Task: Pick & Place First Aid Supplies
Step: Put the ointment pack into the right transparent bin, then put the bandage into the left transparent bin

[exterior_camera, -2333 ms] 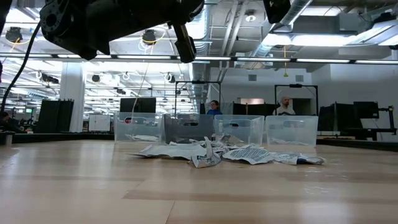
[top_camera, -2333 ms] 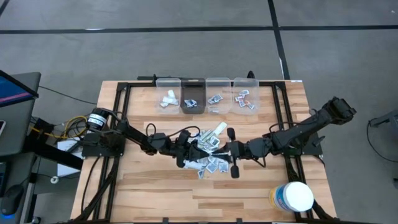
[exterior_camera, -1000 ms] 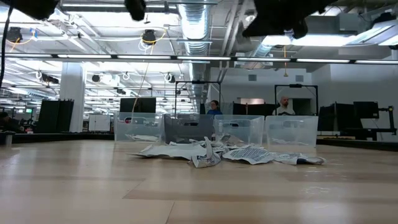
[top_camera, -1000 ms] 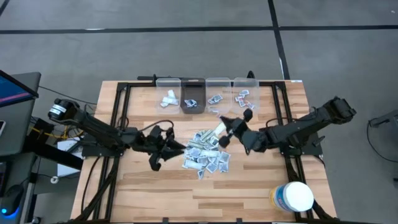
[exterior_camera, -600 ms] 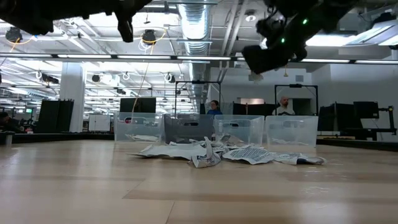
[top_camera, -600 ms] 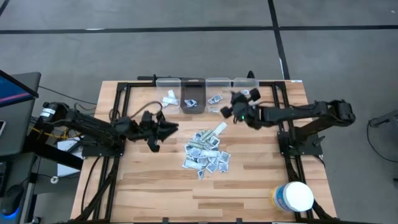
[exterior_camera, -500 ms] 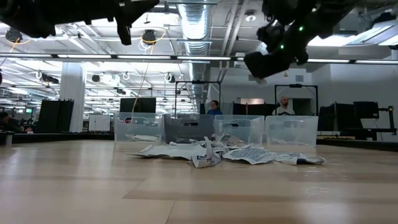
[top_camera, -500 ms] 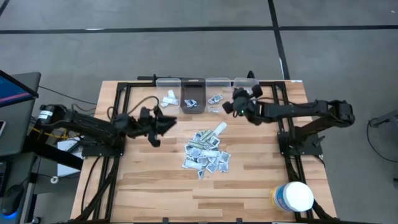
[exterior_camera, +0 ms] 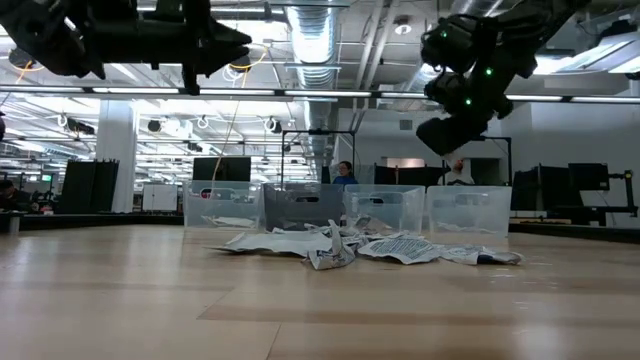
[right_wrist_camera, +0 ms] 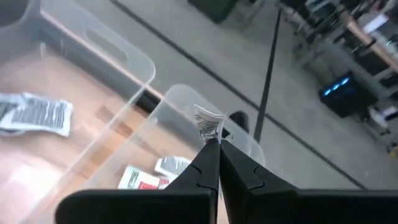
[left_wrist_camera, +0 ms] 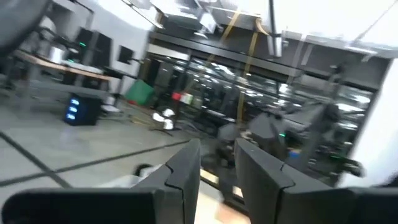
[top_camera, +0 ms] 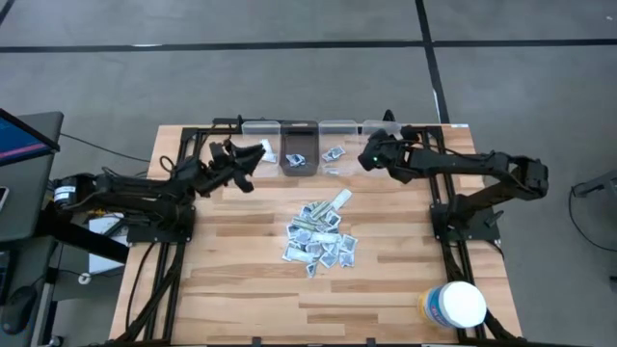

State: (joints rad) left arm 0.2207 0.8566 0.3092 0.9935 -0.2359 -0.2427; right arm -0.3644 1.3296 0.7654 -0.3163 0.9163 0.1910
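Note:
The first aid supplies lie as a pile of small flat packets (top_camera: 321, 236) in the middle of the table, seen low on the wood in the low view (exterior_camera: 360, 245). My right gripper (top_camera: 367, 155) hangs by the rightmost clear bin (top_camera: 382, 146), shut on one small white-grey packet (right_wrist_camera: 208, 122). That bin holds red-printed packets (right_wrist_camera: 140, 178). My left gripper (top_camera: 254, 153) is at the leftmost clear bin (top_camera: 260, 145), tipped upward. Its fingers (left_wrist_camera: 186, 169) stand a narrow gap apart, and I see nothing between them. My right gripper pinches the packet's lower edge (right_wrist_camera: 210, 134) between its two fingertips. The fingers slant downward from the table's right side. The packet sticks out beyond the tips, lifted clear above the bin's rim.
Three clear bins and a dark one stand in a row at the far edge, the two middle ones (top_camera: 297, 147) (top_camera: 336, 147) also holding packets. A large white tub (top_camera: 454, 306) with a blue and yellow label stands at the near right corner. Black frame rails (top_camera: 188, 193) run along both sides of the table.
Both grippers have moved from beside the pile toward the table's far edge, up to the row of bins. My right gripper has carried its packet along and stayed shut. My left gripper has swung to the far left and tipped its fingers upward.

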